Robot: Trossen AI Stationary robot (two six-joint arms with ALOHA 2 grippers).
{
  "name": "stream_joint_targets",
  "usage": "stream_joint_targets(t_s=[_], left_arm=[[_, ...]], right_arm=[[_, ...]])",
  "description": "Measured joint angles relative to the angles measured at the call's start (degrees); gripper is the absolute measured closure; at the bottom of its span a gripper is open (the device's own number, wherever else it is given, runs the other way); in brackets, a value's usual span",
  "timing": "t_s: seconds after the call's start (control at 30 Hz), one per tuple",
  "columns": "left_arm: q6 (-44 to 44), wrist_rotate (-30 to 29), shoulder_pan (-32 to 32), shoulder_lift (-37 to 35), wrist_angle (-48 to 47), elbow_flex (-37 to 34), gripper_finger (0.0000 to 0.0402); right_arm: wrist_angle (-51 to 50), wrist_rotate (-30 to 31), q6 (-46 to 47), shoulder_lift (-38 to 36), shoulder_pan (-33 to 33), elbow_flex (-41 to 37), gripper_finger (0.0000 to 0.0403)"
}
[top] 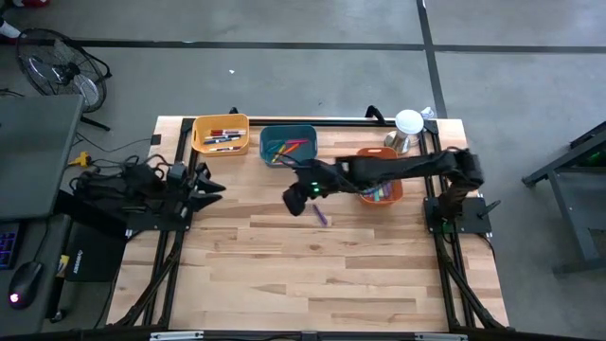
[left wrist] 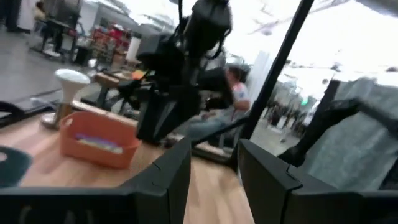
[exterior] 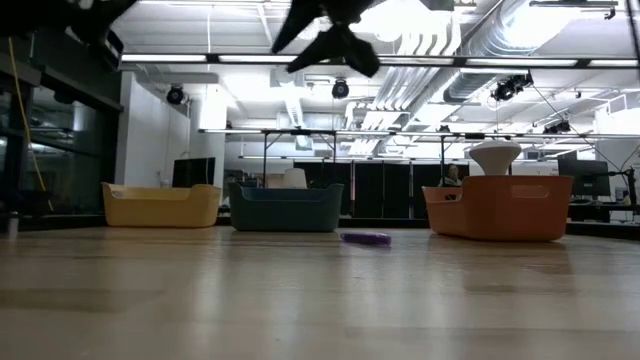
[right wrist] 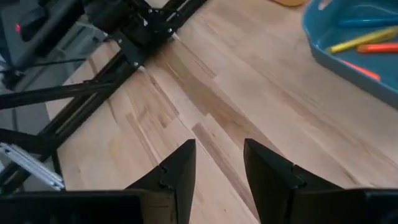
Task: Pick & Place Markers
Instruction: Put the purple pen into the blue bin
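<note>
Right claw (top: 295, 197) hovered above mid-worktop (top: 312, 275), fingers (right wrist: 180, 167) apart, clamped on nothing. Just at its 4 o'clock lay a purple marker (top: 321, 217), flat on the wood. At 12 o'clock sat a teal bin (top: 288, 143) holding markers; at 10 o'clock a yellow bin (top: 221, 134) with more; at 3 o'clock an orange bin (top: 381, 188), partly under the arm. Left claw (top: 214, 187) was moving at the worktop's 9 o'clock edge, fingers (left wrist: 166, 176) apart, empty. No legible writing anywhere.
</note>
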Motion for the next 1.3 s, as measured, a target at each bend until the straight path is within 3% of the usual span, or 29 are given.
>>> stream_joint_targets(t_s=[0.2, 0.37, 0.5, 0.77, 0.83, 1.1, 1.3], left_arm=[[5.0, 3.0, 0.0, -0.4, -1.4, -1.8, 0.0270], [5.0, 2.6, 0.0, -0.5, -4.8, -3.9, 0.0270], [3.6, 1.7, 0.0, -0.4, -3.1, -7.2, 0.0270], [1.1, 4.7, 0.0, -0.4, 9.3, -14.0, 0.0270], [0.9, 4.7, 0.0, -0.6, 8.9, -14.1, 0.0270], [2.5, 5.6, 0.0, -0.4, 8.1, -14.2, 0.0270], [3.9, 1.8, 0.0, -0.4, 8.4, -14.3, 0.0270]], right_arm=[[-18.0, 0.1, 1.1, 11.7, -1.9, 15.5, 0.0279], [-28.1, 0.0, 4.0, 15.6, -3.2, 20.8, 0.0279], [-29.4, -1.0, 5.8, 15.7, -4.1, 18.8, 0.0279], [-28.9, -6.3, 9.4, 16.1, -4.4, 9.4, 0.0279], [-27.7, -8.7, 10.3, 16.1, -4.4, 6.3, 0.0279], [-25.0, -9.0, 10.3, 16.1, -3.3, -0.4, 0.0279], [-21.2, -11.0, 6.1, 16.1, -3.2, -3.1, 0.0279]])
